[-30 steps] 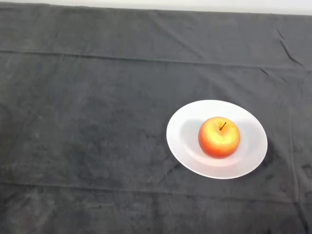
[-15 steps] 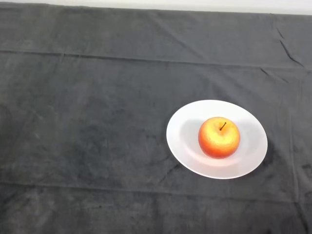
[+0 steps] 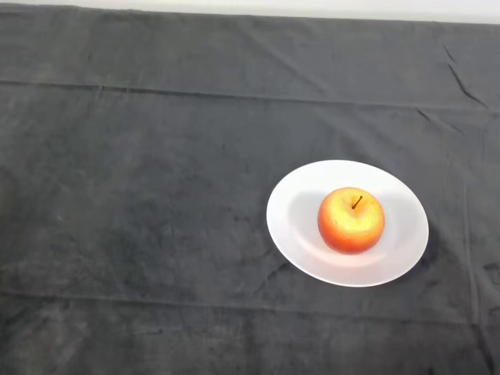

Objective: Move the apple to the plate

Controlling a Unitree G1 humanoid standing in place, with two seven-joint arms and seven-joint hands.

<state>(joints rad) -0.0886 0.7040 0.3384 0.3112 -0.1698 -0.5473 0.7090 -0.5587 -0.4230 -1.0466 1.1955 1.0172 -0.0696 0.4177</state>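
Apple (image 3: 351, 220), red-yellow, stem up, sits on white plate (image 3: 297, 226) on dark cloth (image 3: 141, 195), bearing no writing.

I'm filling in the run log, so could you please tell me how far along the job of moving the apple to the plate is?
It looks done. The red-and-yellow apple sits upright, stem up, near the middle of the white plate, which rests on the dark cloth. Nothing is in hand: no part of the robot shows in the head view. Nothing visible is left to do.
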